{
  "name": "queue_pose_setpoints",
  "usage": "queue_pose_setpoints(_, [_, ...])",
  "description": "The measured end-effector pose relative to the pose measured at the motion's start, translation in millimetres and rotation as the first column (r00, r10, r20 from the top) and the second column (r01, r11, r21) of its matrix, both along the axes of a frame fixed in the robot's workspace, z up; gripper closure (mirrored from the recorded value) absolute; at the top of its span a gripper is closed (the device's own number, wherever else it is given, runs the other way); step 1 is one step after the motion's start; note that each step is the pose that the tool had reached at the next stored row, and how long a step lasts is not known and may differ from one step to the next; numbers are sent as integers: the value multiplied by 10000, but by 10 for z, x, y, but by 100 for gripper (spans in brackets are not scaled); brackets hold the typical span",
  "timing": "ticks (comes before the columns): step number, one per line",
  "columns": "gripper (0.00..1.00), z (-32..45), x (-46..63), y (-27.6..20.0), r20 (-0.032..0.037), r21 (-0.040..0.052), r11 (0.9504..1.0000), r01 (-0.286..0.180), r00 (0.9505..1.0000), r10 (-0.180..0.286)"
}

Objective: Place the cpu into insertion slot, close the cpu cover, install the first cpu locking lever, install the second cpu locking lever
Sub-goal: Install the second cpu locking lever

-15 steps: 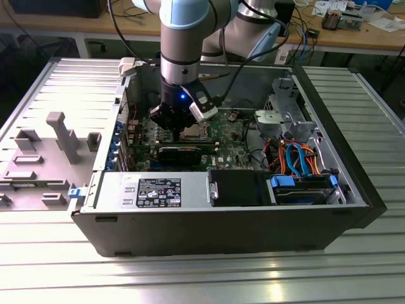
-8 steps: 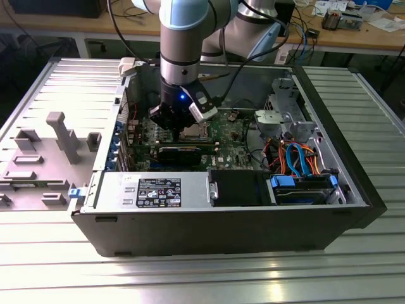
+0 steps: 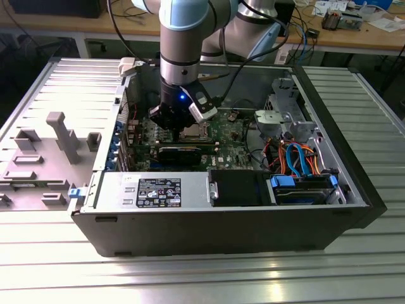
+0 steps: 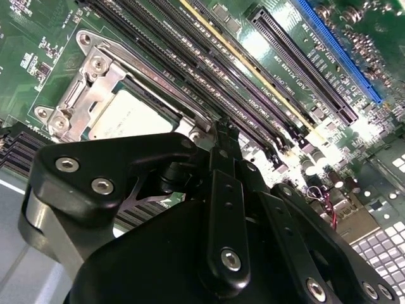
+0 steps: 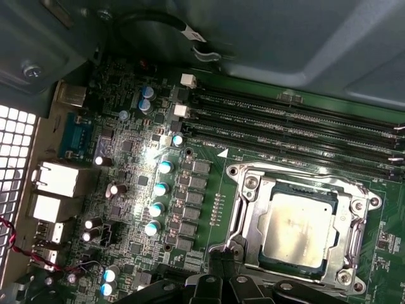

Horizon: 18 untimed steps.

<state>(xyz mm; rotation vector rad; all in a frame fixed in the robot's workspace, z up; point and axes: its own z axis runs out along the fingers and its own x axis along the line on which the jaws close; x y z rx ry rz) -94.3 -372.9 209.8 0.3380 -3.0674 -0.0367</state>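
The cpu (image 5: 297,228), a dull silver square, lies flat in the insertion slot (image 3: 192,132) on the green motherboard. The silvery cpu cover (image 5: 350,221) lies down around it, its window framing the chip. A thin metal lever (image 5: 238,212) runs along one side of the socket. My black gripper (image 5: 221,259) sits at the socket's corner by that lever's end, fingers shut together to a narrow tip. In the second wrist view the gripper (image 4: 218,130) tip touches the socket edge beside the cpu (image 4: 130,117) and cover (image 4: 88,95). In the exterior view the gripper (image 3: 180,123) reaches down into the case.
Long black memory slots (image 5: 297,126) run close beside the socket. A blue slot (image 4: 342,50) lies further off. Capacitors (image 5: 158,190) stand on the board's other side. The power supply (image 3: 158,190), drive cage (image 3: 285,117) and cables (image 3: 297,158) crowd the case. A grey fixture (image 3: 57,136) sits outside.
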Motion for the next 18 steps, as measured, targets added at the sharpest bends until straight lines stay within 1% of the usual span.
queue_pose_setpoints(2, [89,-8,0,1,0,35,10000,0,10000,0])
queue_pose_setpoints(9, [89,-26,0,0,-2,70,10000,0,10000,0])
queue_pose_setpoints(15, [89,-42,0,3,4,157,9999,1,10000,-1])
queue_pose_setpoints(18, [89,-41,0,1,0,183,9998,-1,10000,1])
